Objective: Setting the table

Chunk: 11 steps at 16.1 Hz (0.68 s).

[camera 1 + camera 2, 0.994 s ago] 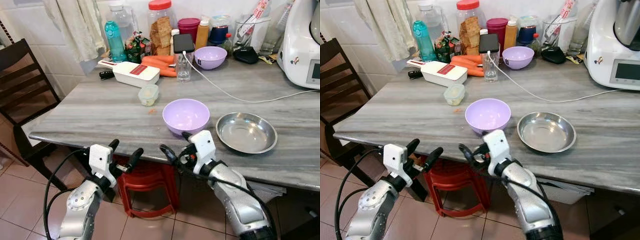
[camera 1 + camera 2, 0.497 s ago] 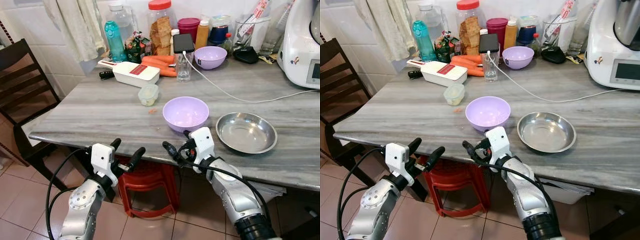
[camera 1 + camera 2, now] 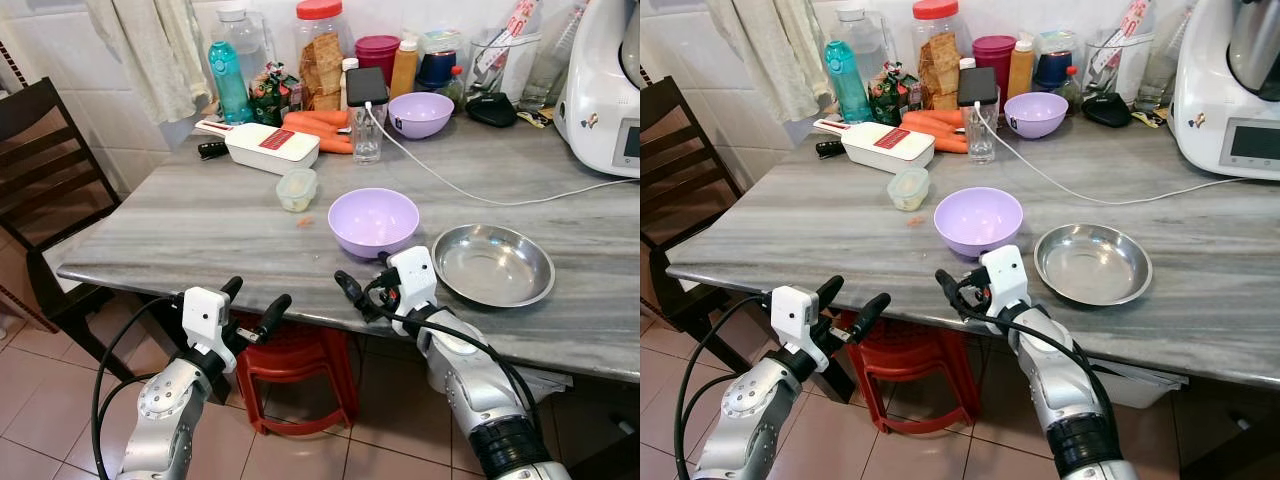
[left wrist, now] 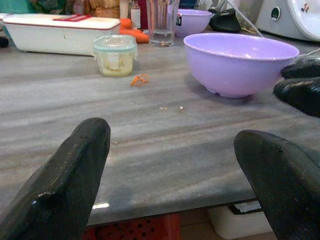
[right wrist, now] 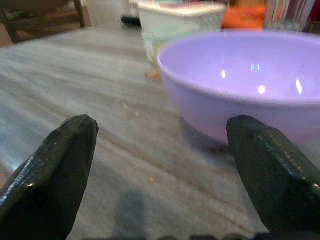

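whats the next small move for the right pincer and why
Probably ease the right pincer right, away from the near bowl toward the steel plate. It is open at the table edge, touching the bowl and gripping nothing, while the left pincer hovers just off the edge.

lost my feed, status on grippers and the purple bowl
Right gripper open at table edge, touching the purple bowl. Left gripper open, just off the edge. Steel plate beside bowl, nothing between.
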Tool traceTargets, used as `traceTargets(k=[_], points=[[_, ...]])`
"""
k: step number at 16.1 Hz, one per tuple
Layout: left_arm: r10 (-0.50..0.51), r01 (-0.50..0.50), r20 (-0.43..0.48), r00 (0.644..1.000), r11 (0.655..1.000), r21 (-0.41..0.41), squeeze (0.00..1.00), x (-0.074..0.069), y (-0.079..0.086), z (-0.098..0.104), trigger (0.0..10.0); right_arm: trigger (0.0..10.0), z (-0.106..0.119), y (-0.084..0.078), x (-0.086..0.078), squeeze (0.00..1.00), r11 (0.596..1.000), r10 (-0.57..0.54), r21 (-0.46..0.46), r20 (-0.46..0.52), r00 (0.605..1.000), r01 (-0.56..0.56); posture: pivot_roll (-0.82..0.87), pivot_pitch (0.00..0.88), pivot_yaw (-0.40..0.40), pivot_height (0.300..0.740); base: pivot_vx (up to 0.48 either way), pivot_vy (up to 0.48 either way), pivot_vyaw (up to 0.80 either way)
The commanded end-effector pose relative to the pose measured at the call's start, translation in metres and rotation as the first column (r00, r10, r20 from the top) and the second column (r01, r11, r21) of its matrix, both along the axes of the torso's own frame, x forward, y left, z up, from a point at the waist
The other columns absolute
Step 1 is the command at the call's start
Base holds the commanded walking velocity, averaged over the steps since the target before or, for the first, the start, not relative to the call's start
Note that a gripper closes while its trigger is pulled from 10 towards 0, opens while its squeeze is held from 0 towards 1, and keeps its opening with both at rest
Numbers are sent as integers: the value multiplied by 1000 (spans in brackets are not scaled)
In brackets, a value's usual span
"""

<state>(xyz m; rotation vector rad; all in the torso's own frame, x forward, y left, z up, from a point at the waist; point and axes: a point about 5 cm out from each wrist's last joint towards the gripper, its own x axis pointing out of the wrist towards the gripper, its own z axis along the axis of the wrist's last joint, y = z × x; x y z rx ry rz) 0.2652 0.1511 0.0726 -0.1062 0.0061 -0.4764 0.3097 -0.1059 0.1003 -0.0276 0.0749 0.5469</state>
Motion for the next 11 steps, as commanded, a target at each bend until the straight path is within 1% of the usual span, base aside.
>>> traceTargets(k=[1,2,3,4,5,6,8,10,11], points=[[-31,32,31,999,999,-8,0,1,-2,10,10000,10000,13,6,-4,1000,1000,25,9,62,998,-26,-85,0,129,740,0,0,0],[-46,46,33,998,999,-15,0,0,-3,11,10000,10000,16,5,-7,1000,1000,27,1,82,996,-27,-85,0,129,740,0,0,0],[-85,86,35,996,996,-28,0,-2,-8,12,10000,10000,29,4,-19,1000,1000,17,0,160,987,-17,-90,0,133,740,0,0,0],[-92,93,34,995,995,-31,0,-2,-9,12,10000,10000,35,0,-24,1000,1000,-12,-6,196,980,13,-90,0,133,740,0,0,0],[-97,98,32,995,995,-32,0,-2,-9,12,10000,10000,40,-9,-27,1000,997,-76,-10,228,971,81,-98,0,136,740,0,0,0],[-100,101,30,995,994,-32,0,-2,-10,12,10000,10000,41,-12,-28,1000,994,-100,-10,231,968,105,-109,0,141,740,0,0,0],[-118,118,22,993,992,-35,0,-1,-12,12,10000,10000,44,-28,-39,1000,974,-200,-48,265,943,220,-109,0,141,740,0,0,0],[-139,139,21,990,990,-38,0,1,-16,12,10000,10000,41,-44,-43,988,938,-307,-80,260,916,337,-135,0,154,740,0,0,0],[-151,151,19,988,988,-39,0,2,-18,13,10000,10000,38,-53,-41,976,914,-361,-99,239,901,393,-147,0,160,740,0,0,0]])
